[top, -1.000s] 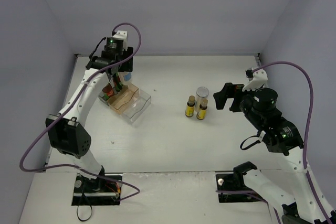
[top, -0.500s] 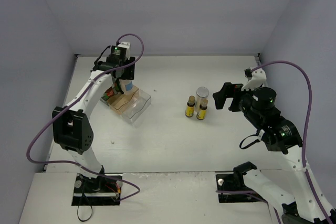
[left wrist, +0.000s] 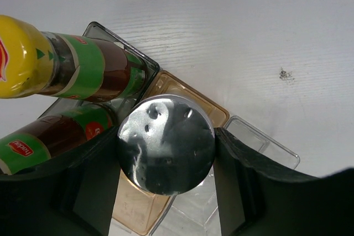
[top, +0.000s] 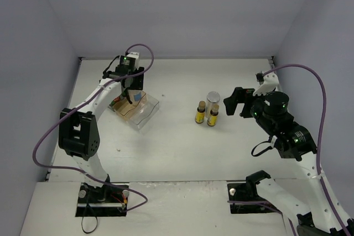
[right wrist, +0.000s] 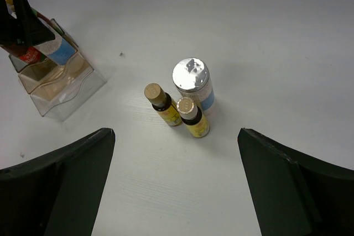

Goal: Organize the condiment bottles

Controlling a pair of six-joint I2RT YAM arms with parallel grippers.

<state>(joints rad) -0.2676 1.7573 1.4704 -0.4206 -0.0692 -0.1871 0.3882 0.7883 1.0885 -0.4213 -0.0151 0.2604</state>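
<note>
The left gripper (left wrist: 165, 164) was clamped on a silver-lidded jar (left wrist: 166, 136), held upright over the clear rack (top: 142, 111) in the upper left of the top view. Two dark sauce bottles (left wrist: 83, 73) (left wrist: 50, 136) crowded the rack just left of the jar. The table (top: 177, 147) lay bare between the rack and the centre. There a second jar (right wrist: 191, 78) and two short yellow bottles (right wrist: 160, 102) (right wrist: 191, 115) stood upright, close together. The right gripper (right wrist: 176, 181) was spread wide apart, right of them.

The silver-lidded jar (left wrist: 166, 143) shows only its lid; the left edge crops the lower sauce bottle (left wrist: 50, 136).
</note>
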